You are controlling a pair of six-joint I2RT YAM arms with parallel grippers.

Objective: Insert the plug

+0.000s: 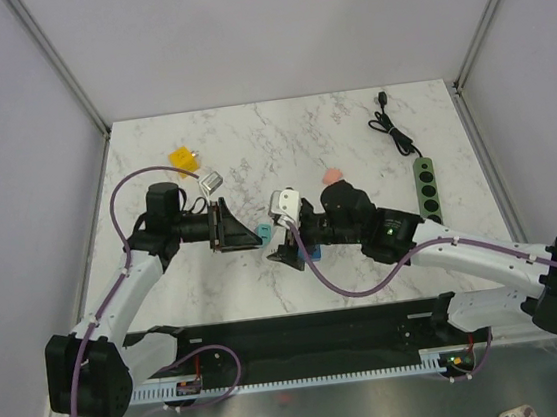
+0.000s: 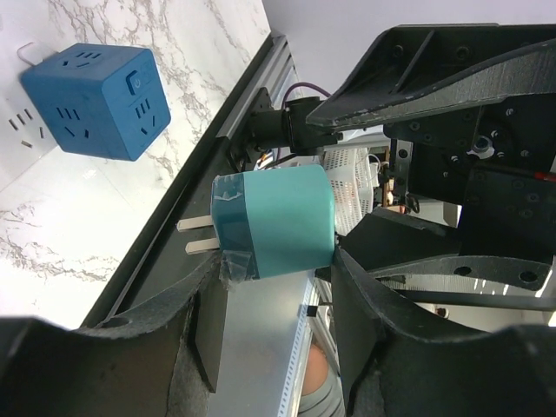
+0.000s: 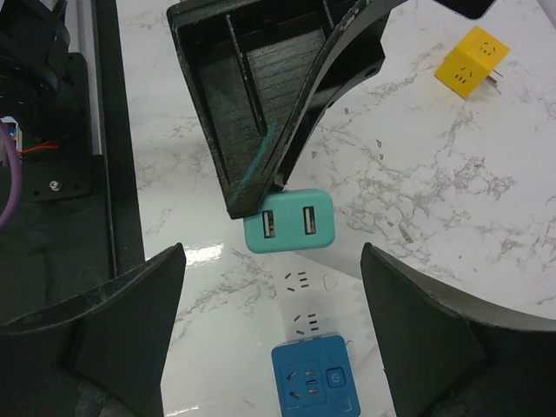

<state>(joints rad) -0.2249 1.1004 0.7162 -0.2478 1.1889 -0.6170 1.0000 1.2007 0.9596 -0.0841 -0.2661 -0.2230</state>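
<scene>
Marble surface [image 1: 351, 140] from above: left gripper [image 1: 249, 231] holds a teal plug [image 1: 264, 233] near the middle. Left wrist: gripper clamped on the plug, blue socket cube [image 2: 97, 100] apart from its prongs. Right wrist: right gripper [image 3: 274, 321] spread wide over the cube

**Materials and finish**
The desk [image 1: 250, 131] is shown as glossy, marble-veined white. The teal plug [image 2: 278, 221] is moulded in smooth plastic with bare metal prongs [image 2: 195, 224]. The blue socket cube [image 2: 95, 100] is seen in matt plastic, the jaws in matt black ribbed plastic.
</scene>
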